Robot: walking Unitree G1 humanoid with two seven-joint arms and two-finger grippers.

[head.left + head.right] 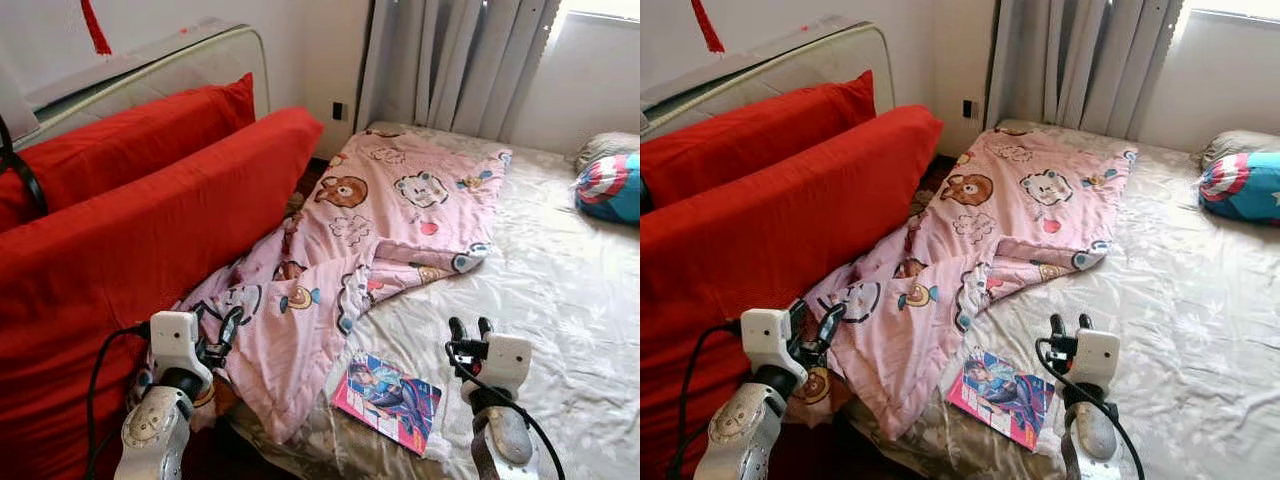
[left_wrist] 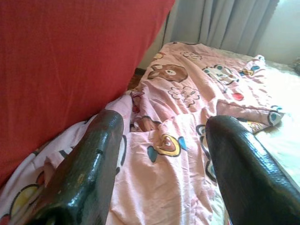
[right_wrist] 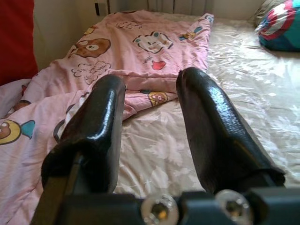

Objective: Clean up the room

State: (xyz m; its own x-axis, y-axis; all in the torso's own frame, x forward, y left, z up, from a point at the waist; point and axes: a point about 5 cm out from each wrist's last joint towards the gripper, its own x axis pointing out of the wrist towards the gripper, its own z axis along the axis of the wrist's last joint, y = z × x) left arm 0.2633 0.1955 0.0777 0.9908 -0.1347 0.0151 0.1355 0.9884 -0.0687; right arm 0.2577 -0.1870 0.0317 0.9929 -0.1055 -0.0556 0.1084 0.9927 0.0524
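A big bed (image 1: 560,300) with a shiny cream sheet fills the near and right side of the room. On the left, a tall red mattress (image 1: 130,240) leans up on its side, with a grey one (image 1: 190,60) behind it against the white wall (image 1: 170,20). Far back, grey curtains (image 1: 450,60) hang down beside a bright window (image 1: 600,8). A small dark socket (image 1: 339,111) sits on the far wall. Daylight falls on the bed.

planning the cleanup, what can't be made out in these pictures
- Floor beside the bed: hidden by the blanket and red cushion, eye views.
- Book title: too small, eye views.
- Pillow: cut off by the right edge.
- Sheet under the blanket: covered.
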